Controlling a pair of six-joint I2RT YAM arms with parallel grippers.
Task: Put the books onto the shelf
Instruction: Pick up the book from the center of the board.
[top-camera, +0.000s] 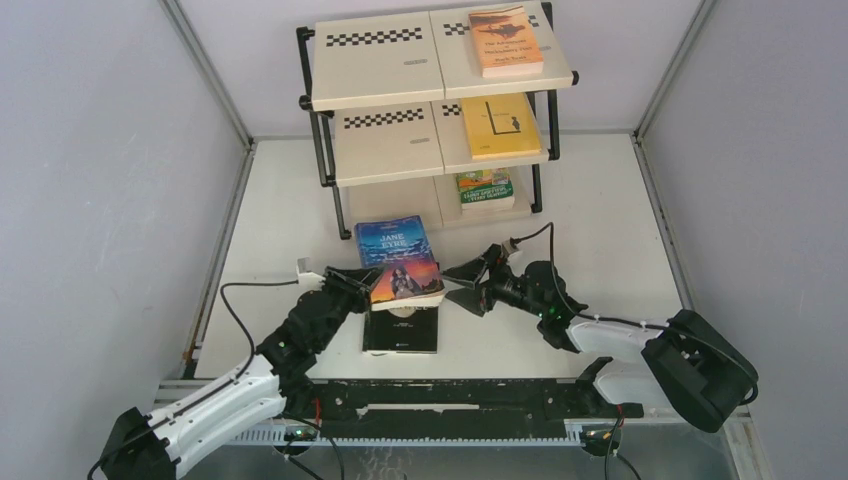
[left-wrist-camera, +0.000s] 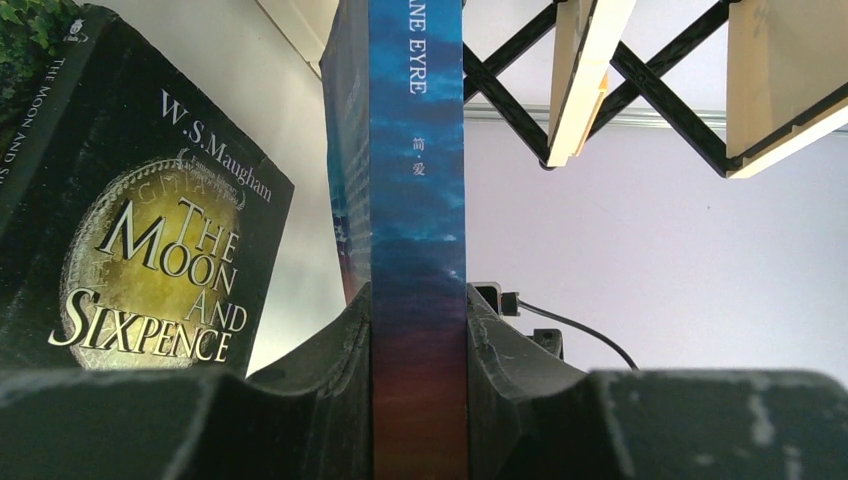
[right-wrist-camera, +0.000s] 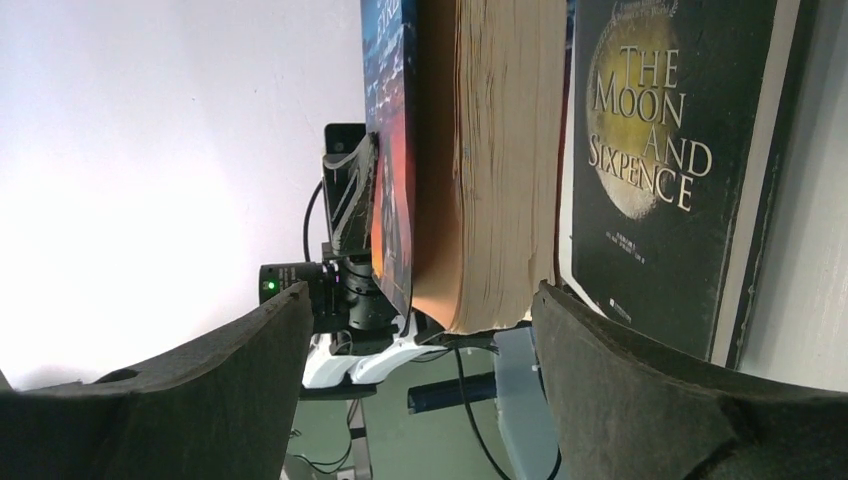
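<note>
Broadly, the white table (top-camera: 620, 230) fills the middle of the top view, with the shelf (top-camera: 375, 70) standing at its far edge, in the upper centre of the frame. Three books sit on the right half of the shelf, one per tier: an orange book (top-camera: 505, 42) on the top tier, a yellow book (top-camera: 500, 127) on the middle one and a green book (top-camera: 485, 188) on the bottom one. At frame centre, well in front of the shelf, the blue Jane Eyre paperback (top-camera: 400, 262) is held cover up above the table. Its near end overlaps a black book (top-camera: 402, 328), "The Moon and Sixpence", which lies flat on the table. The two do not touch. The left gripper (left-wrist-camera: 418, 330) comes in from the lower left and pinches the Jane Eyre paperback at its spine, one finger against each cover. The right gripper (top-camera: 468, 280) sits just right of that book, its fingers spread wide toward the page edge and holding nothing.
</note>
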